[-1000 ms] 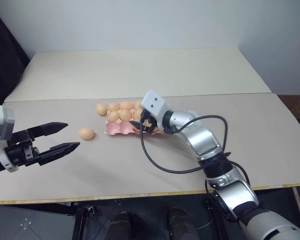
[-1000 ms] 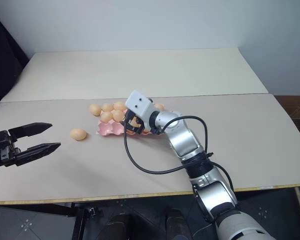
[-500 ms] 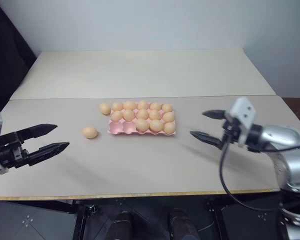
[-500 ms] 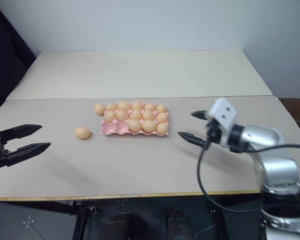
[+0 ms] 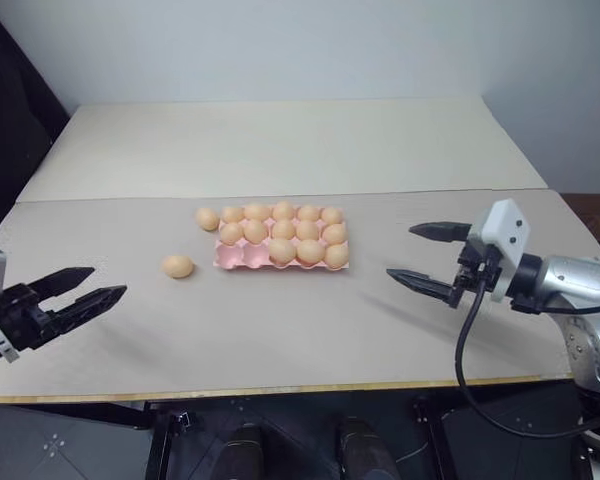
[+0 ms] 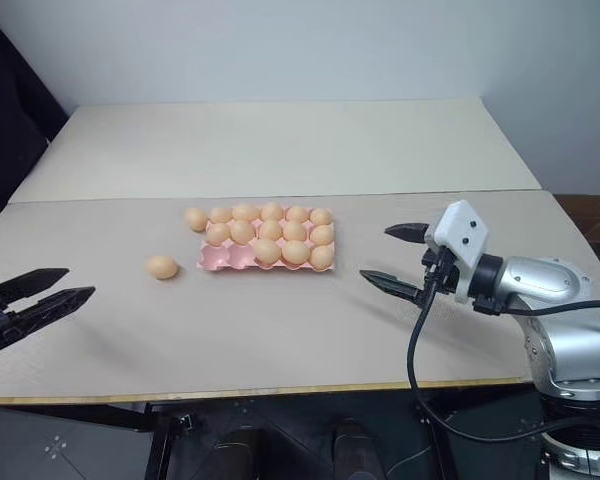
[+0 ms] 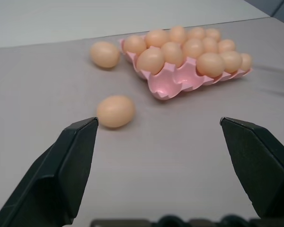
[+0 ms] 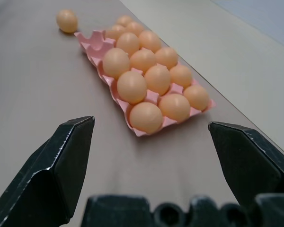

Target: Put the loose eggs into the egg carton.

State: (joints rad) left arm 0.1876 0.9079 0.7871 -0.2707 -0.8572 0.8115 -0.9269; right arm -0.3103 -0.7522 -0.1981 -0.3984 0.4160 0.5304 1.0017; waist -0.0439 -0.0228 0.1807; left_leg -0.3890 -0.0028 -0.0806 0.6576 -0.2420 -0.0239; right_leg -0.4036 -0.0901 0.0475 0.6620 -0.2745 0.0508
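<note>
At frame centre I see the carton [image 5: 280, 255] (two eggs [image 5: 178, 266] loose); left gripper [image 5: 75, 292] and right gripper [image 5: 428, 259] both spread, empty.

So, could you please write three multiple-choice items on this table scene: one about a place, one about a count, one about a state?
1. Where are the egg carton's empty cups?
A. near row, robot's left end
B. far row, right end
C. the centre

2. How many loose eggs lie on the table?
A. none
B. two
C. five

3. How are the two grippers?
A. both open, holding nothing
B. one shut on an egg
C. both shut on the carton

Answers: 1 A, bare pink cups show only there. 2 B, one egg lies apart and another lies beside the carton's far left corner. 3 A, the left gripper and the right gripper have spread fingers with nothing between them.
</note>
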